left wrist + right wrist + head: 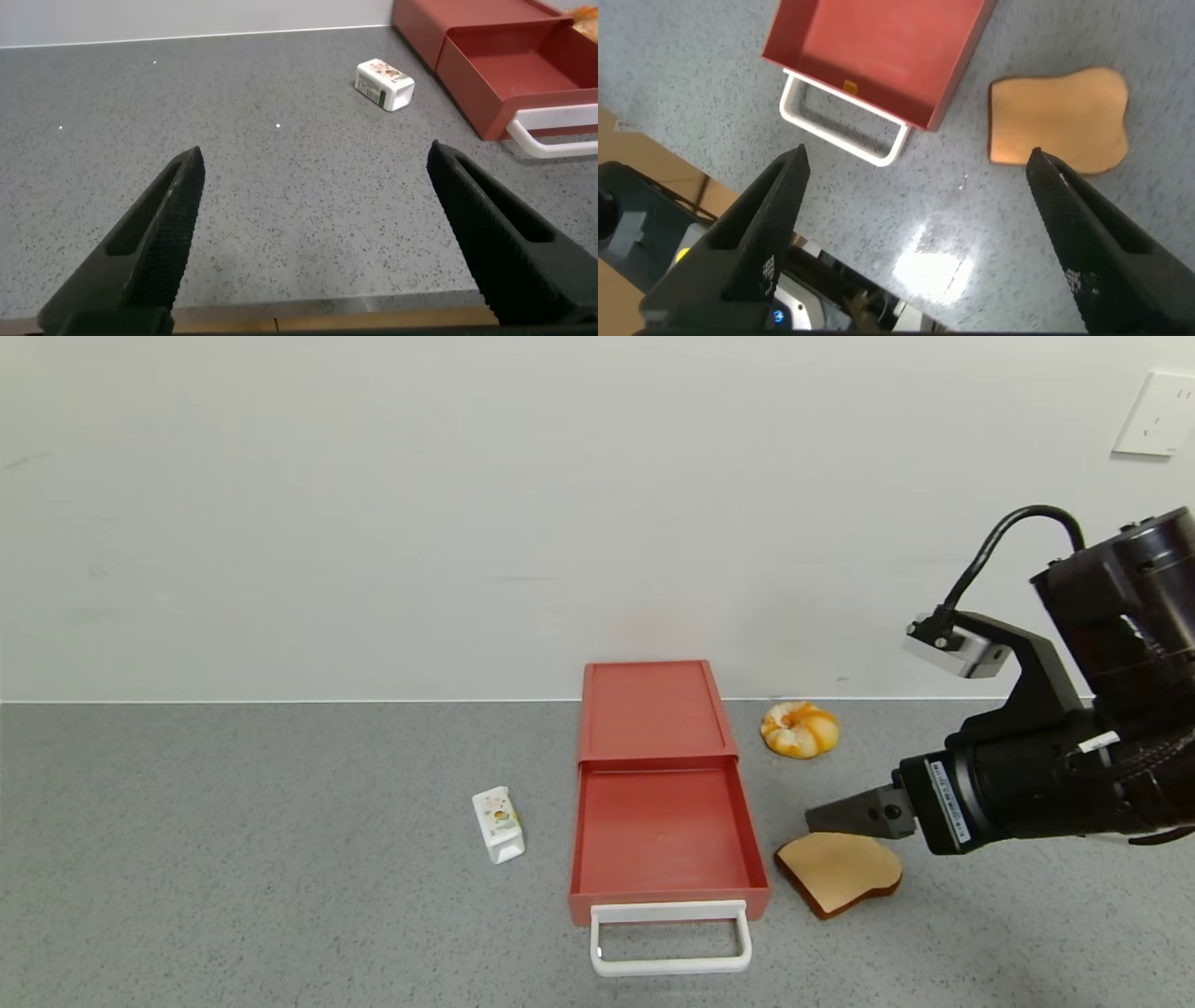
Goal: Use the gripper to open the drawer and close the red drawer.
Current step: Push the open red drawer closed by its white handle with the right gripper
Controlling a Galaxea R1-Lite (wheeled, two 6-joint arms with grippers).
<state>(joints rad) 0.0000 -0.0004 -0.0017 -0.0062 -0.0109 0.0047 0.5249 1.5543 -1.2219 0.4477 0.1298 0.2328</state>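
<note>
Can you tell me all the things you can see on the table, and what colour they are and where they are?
drawer: one, red, middle of the table, tray pulled out and empty, white loop handle at the front
toast slice: one, tan with a brown crust, flat on the table just right of the open tray
bun: one, orange and cream, near the wall, right of the drawer
little carton: one, white with a small picture, lying left of the drawer
table: one, speckled grey
wall socket: one, white, upper right of the wall
left hand: one, black, open, over bare table left of the carton
right hand: one, black, open, above the toast slice
</note>
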